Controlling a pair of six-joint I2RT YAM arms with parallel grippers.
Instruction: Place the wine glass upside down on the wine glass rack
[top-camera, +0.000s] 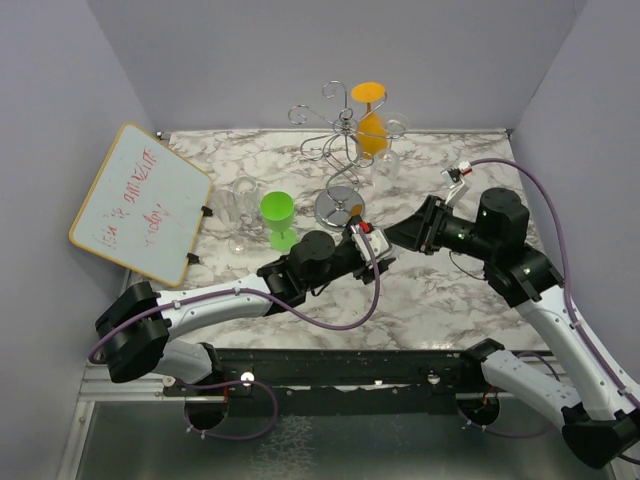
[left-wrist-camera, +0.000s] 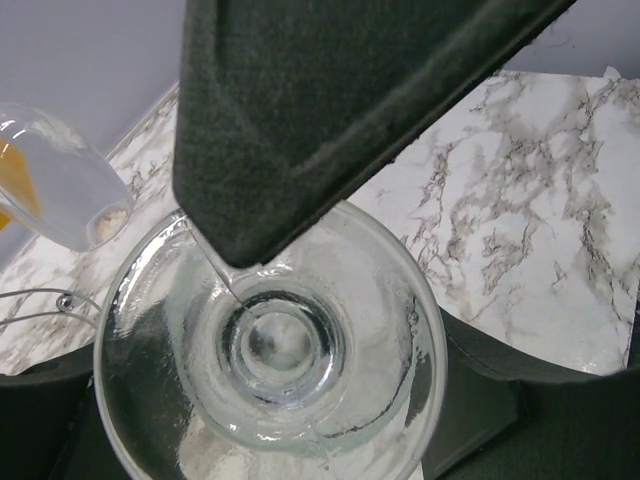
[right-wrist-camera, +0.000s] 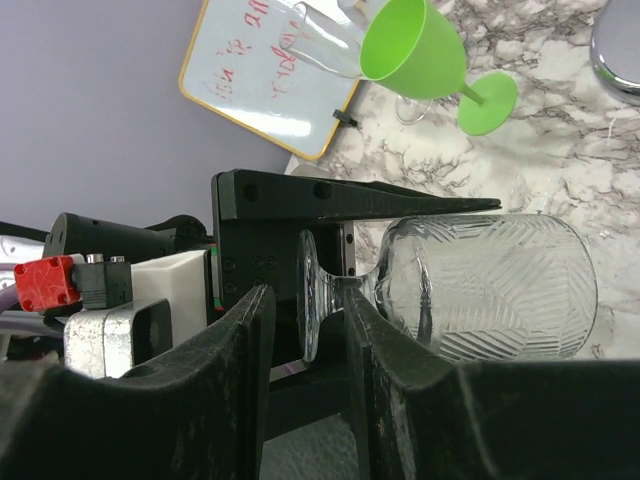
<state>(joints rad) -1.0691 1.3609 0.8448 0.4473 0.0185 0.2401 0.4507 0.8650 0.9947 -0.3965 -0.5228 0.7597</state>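
Top: my left pincer (top-camera: 362, 232) and right pincer (top-camera: 393, 238) meet tip to tip. The wine glass rack (top-camera: 338, 204) stands just beyond them.
Left wrist: wine glass (left-wrist-camera: 270, 350) clamped in left pincer, foot facing the camera.
Right wrist: glass lies sideways. My right fingers (right-wrist-camera: 245, 350) stand apart, straddling its foot, with the bowl just past one finger.

Red handwriting in several lines covers the whiteboard (top-camera: 140, 203), seen from overhead and from the right wrist. The strokes are too small and blurred to read. No other label, brand or number is legible.
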